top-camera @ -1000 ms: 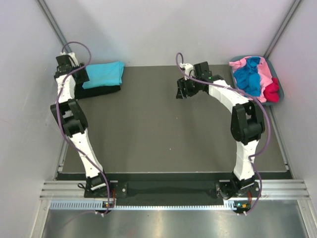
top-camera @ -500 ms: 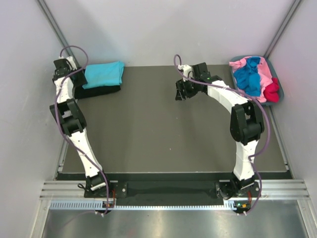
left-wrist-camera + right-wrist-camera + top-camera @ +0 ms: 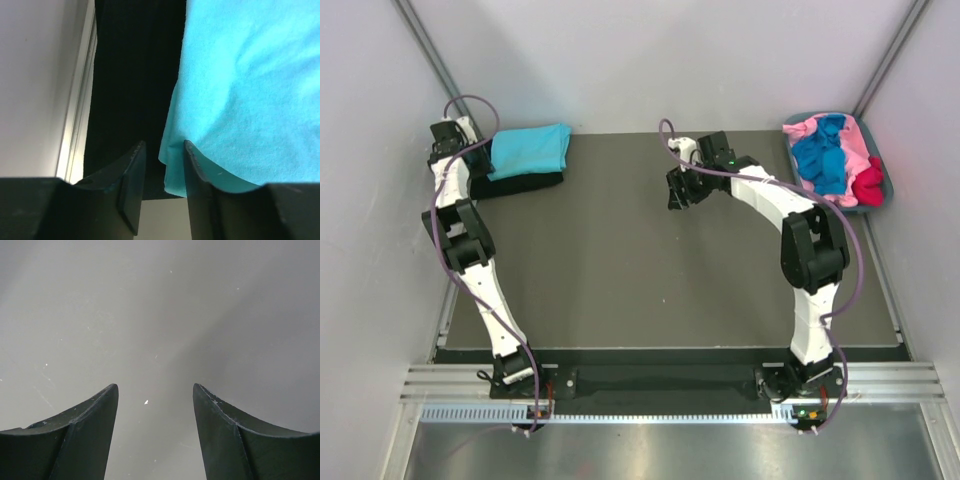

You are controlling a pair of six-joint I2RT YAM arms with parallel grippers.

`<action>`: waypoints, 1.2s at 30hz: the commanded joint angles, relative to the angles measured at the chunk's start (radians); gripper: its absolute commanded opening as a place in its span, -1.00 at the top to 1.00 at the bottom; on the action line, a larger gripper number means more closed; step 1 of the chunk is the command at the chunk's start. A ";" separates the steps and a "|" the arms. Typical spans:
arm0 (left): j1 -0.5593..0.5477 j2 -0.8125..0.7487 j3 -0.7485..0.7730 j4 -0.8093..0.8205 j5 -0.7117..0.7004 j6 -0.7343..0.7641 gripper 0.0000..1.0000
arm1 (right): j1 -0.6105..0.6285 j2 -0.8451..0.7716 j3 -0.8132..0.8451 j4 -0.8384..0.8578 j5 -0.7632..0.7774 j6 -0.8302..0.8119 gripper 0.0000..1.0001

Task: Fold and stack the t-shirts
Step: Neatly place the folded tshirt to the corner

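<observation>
A folded light turquoise t-shirt (image 3: 530,150) lies on top of a folded black t-shirt (image 3: 520,184) at the mat's far left corner. My left gripper (image 3: 480,160) hovers at the stack's left end. In the left wrist view its jaws (image 3: 162,145) stand narrowly apart, with the corner of the turquoise shirt (image 3: 250,90) beneath the gap, next to the right finger, and the black shirt (image 3: 135,75) to its left. My right gripper (image 3: 677,195) hangs over bare mat at mid-back, wide open and empty (image 3: 155,387). Pink (image 3: 805,128), royal blue (image 3: 820,155) and red (image 3: 868,185) t-shirts lie crumpled in the tub.
The grey-blue plastic tub (image 3: 887,170) sits at the far right corner against the wall. White walls close in on the left, back and right. The dark mat (image 3: 620,270) lies between the arms. A metal rail (image 3: 75,125) runs along the mat's left edge beside the stack.
The left gripper's jaws have narrowed beside the turquoise shirt's corner and the wrist has come down slightly. The right gripper has drifted a little to the left over the mat, still open.
</observation>
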 commanded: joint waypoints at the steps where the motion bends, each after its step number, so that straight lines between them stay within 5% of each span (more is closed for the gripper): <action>1: 0.010 -0.016 0.034 0.036 0.023 0.002 0.21 | 0.007 -0.003 0.031 0.012 0.000 -0.016 -0.24; 12: 0.008 -0.013 0.027 0.035 0.057 0.001 0.21 | 0.012 0.011 0.049 0.017 -0.006 -0.012 -0.24; 19: 0.010 -0.006 0.028 0.033 0.097 0.007 0.61 | 0.018 0.003 0.039 0.015 -0.003 -0.010 -0.24; 20: 0.010 -0.009 0.028 0.035 0.095 0.008 1.00 | 0.018 0.004 0.040 0.015 -0.005 -0.010 -0.23; 36: 0.019 -0.120 0.051 0.035 0.072 0.057 1.00 | 0.029 0.038 0.074 0.026 -0.028 0.011 -0.23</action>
